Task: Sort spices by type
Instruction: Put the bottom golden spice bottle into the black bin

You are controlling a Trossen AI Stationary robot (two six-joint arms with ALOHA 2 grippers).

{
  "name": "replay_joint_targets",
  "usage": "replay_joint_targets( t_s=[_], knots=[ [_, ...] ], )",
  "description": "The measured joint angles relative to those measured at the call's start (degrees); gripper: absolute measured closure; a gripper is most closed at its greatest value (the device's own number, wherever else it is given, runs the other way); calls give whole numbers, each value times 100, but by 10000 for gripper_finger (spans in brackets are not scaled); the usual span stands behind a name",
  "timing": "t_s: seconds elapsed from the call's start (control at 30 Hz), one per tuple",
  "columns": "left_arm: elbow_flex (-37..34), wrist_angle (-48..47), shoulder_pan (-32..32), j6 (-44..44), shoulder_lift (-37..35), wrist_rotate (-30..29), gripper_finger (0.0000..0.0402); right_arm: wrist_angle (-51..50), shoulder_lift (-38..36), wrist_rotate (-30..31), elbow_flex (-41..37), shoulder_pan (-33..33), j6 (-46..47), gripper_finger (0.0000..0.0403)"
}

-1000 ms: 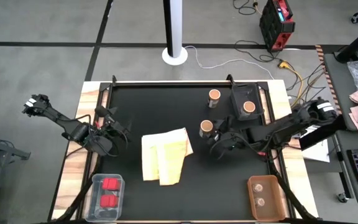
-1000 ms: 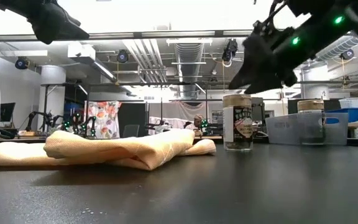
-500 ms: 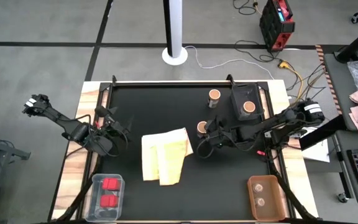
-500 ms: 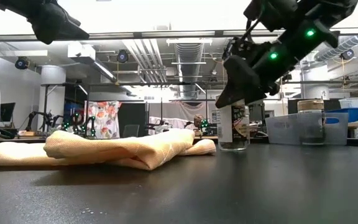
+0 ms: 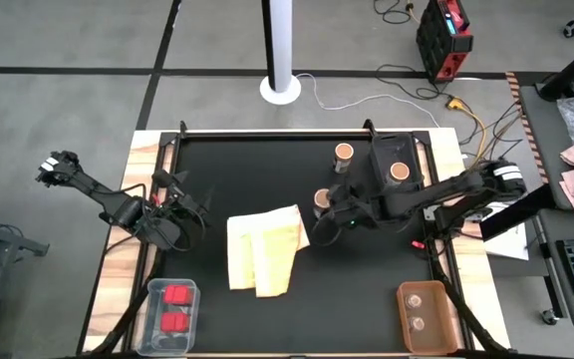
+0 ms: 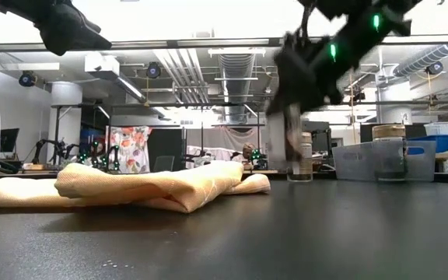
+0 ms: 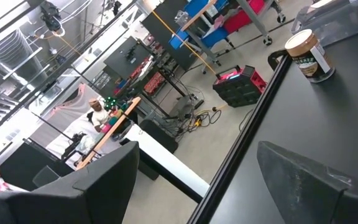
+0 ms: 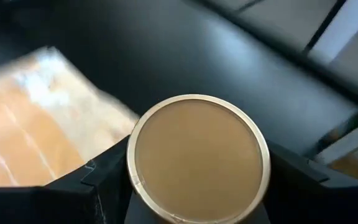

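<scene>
Three short round jars with tan-brown tops show in the high view. One stands on the black mat near the far edge, one stands in a clear bin, and one is inside my right gripper, which is shut on it. My left gripper hovers open above the mat's left part, touching nothing. Red blocks lie in a clear box at the near left. Two pale round ones lie in a brown tray at the near right. My right gripper holds the middle jar by its sides just under the tan top, pinched between one finger and the other. The fingers come slanting down from the table's right. The jar is upright; whether its base is off the mat, I cannot tell.
A folded yellow cloth lies on the mat just left of the held jar. The mat has a raised rail along its far edge. Bare mat lies between the cloth and the brown tray.
My right gripper has travelled toward the table's left and then a little toward the far edge, coming around the middle jar. That jar now stands slightly farther left and nearer the far edge than before.
</scene>
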Motion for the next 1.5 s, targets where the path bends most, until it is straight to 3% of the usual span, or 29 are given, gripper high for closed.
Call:
replay_joint_targets(
  t_s=[0.13,0.27,0.37,0.47,0.73,0.93,1.2,1.5],
  knots=[
    [1,-1,1,-2,5,0,91,-1066,-484,746,579,-65,260,135],
    [1,3,0,-4,9,0,91,-3294,-783,2086,1362,-262,1572,135],
    [2,5,1,-4,9,0,91,-4937,-942,2430,1907,-669,2483,135],
    [0,14,2,-4,11,0,91,-5730,-987,2519,2038,-1171,2819,135],
    [2,30,2,-19,14,0,91,-5585,-1416,2749,1382,-2054,2701,135],
    [2,38,2,-22,14,0,91,-4812,-1532,2710,665,-2683,2626,135],
    [11,51,0,-22,14,-2,91,-3369,-1531,2405,33,-3229,2140,135],
    [11,49,2,-22,14,-1,91,-2872,-1487,2258,-291,-3627,2090,135]
  ],
)
